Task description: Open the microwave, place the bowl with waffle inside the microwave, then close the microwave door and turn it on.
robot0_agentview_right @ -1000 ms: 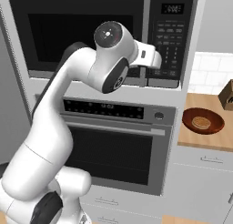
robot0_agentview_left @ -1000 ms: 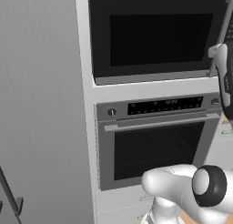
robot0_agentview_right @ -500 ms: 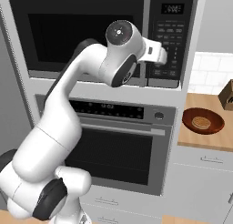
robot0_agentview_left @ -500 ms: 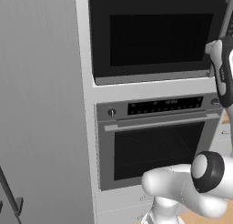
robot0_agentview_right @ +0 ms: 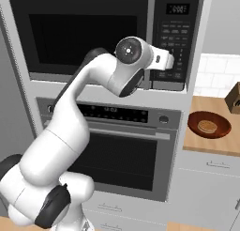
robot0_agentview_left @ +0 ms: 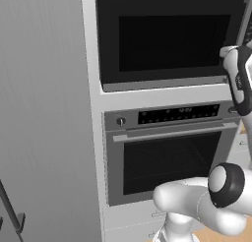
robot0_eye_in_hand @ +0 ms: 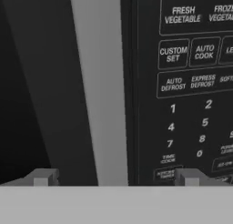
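Approaching the microwave door [robot0_agentview_right: 89,35], we find it shut, its silver bar handle [robot0_eye_in_hand: 102,86] running upright between the two fingertips of the gripper [robot0_eye_in_hand: 113,177]. The jaws stand wide apart, one either side of the bar, holding nothing. We judge the task at its first step: door unopened, nothing loaded, nothing started. The keypad panel [robot0_agentview_right: 174,37] sits at 3 o'clock of the handle. The bowl [robot0_agentview_right: 209,125] with the waffle [robot0_agentview_right: 206,127] rests on the wooden counter [robot0_agentview_right: 213,143], at 4 o'clock from the microwave [robot0_agentview_left: 167,37]. Directly below, at 6 o'clock, is the steel wall oven [robot0_agentview_right: 124,152]; grey cabinetry [robot0_agentview_left: 44,113] flanks it at 9 o'clock.
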You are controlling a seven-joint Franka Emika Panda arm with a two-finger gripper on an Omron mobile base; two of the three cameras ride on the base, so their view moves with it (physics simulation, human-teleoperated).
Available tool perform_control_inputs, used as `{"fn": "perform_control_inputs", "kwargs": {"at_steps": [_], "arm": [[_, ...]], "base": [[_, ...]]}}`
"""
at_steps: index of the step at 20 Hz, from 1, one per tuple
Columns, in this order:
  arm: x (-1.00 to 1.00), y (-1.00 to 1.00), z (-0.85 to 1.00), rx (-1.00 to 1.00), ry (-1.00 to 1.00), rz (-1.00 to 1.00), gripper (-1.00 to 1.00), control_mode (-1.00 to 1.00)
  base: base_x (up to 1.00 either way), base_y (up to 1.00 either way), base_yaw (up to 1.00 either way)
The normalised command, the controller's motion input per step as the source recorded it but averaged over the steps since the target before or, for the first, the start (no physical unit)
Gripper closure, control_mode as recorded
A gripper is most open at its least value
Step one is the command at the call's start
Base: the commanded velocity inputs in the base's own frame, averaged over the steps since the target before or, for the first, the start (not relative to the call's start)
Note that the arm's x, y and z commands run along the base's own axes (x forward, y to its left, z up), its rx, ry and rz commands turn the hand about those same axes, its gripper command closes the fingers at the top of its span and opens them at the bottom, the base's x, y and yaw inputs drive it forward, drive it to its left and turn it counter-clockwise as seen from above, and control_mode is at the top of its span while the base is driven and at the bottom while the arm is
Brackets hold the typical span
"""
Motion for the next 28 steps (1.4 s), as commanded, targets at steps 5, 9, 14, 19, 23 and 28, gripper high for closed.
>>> {"fn": "perform_control_inputs", "kwargs": {"at_steps": [5, 9, 14, 19, 23, 28], "arm": [[0.5, 0.0, 0.0, 0.0, -0.01, 0.0, -1.0, -1.0], [0.69, 0.0, 0.0, 0.0, 0.0, 0.0, -1.0, -1.0], [0.8, 0.1, -0.27, 0.0, -0.01, 0.0, 1.0, -1.0], [0.15, 0.68, -0.4, -0.01, -0.08, 0.0, 1.0, -1.0], [-0.45, 1.0, -0.21, 0.0, -0.18, 0.0, 1.0, -1.0], [-0.68, 1.0, -0.02, 0.0, -0.14, 0.0, 1.0, -1.0]], "base": [[0.0, 0.0, 0.0], [0.0, 0.0, 0.0], [0.0, 0.0, 0.0], [0.0, 0.0, 0.0], [0.0, 0.0, 0.0], [0.0, 0.0, 0.0]]}}
